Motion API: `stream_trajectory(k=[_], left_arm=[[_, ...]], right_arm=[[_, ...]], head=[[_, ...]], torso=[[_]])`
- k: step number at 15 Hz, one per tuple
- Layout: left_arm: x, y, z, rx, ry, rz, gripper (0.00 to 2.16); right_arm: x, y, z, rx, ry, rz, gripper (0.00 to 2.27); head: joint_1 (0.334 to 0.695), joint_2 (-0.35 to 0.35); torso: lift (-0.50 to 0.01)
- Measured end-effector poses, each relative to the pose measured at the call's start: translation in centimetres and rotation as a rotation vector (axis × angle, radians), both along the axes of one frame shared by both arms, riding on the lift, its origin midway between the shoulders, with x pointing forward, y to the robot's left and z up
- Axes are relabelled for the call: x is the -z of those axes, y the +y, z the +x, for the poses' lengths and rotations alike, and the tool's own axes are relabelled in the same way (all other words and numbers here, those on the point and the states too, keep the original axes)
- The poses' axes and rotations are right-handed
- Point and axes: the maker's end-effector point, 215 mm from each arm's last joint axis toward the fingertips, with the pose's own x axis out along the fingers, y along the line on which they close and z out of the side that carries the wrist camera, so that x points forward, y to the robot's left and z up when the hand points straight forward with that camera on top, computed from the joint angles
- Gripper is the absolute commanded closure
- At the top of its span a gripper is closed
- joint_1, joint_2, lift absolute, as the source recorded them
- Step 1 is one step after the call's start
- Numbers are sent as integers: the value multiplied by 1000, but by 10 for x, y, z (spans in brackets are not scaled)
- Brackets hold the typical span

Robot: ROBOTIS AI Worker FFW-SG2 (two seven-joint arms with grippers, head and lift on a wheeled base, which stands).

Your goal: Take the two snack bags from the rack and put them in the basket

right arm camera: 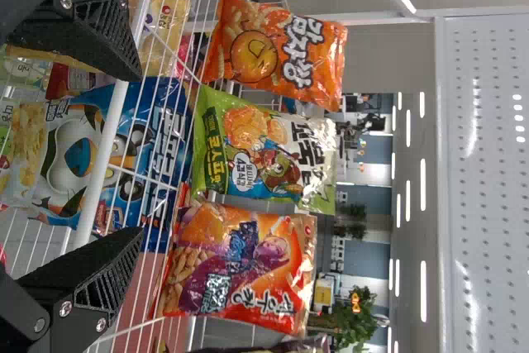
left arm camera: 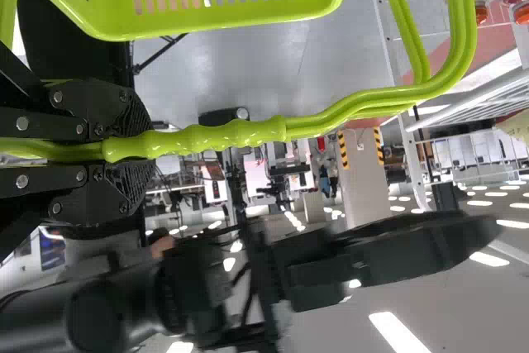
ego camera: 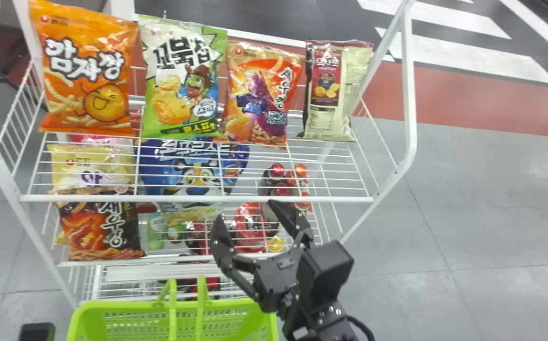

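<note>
**Right gripper (ego camera: 245, 210) open and empty before the rack (ego camera: 198, 199), with wire in the way**

The right gripper's fingers are spread, with nothing between them. On the rack's upper shelf stand an orange bag (ego camera: 105, 113), a green bag (ego camera: 150, 102), a red-and-purple bag (ego camera: 259, 94) and a cream bag (ego camera: 345, 109); which two are wanted I cannot tell. The left gripper (left arm camera: 145, 152) is closed on the handle (left arm camera: 240, 134) of the green basket (ego camera: 236, 303), which hangs low in front of the rack.

The picking seems to lie ahead, and the shelf's front rail (right arm camera: 103, 163) looks like the first hazard. Going straight in too low could hook a finger on it or on the wires and shake the whole rack. The green bag and the red-and-purple one stand edge to edge, so a wide grasp might pinch both or push the neighbour over. These puffy bags will probably give and slide; a shallow hold on one edge could slip, while a hard shove could tip a bag backwards. Later, a bag lowered carelessly could catch on the basket's raised handles, or knock the hanging basket and set it swinging.
</note>
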Motion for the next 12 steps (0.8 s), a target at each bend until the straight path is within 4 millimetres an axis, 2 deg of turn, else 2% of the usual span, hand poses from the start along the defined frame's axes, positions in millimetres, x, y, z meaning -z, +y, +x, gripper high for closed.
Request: stream_trajectory(k=[3,6,9,12], left_arm=[[0,-4,-1,8,-10,1,2138],[2,-9,-4,27,-14,9,2138],[4,-16,-2,59,-21,12,2138],[3,-20,-5,81,-23,8,2138]], right_arm=[[-4,19,43,-11,-48,8,178],[-19,42,83,-22,-131,13,178],[-31,40,119,12,-153,-5,181],[-36,41,171,28,-147,-21,181]], head=[[695,-201],[695,-159],[695,-155],[695,-154]], torso=[[-11],[-11],[-11],[-11]])
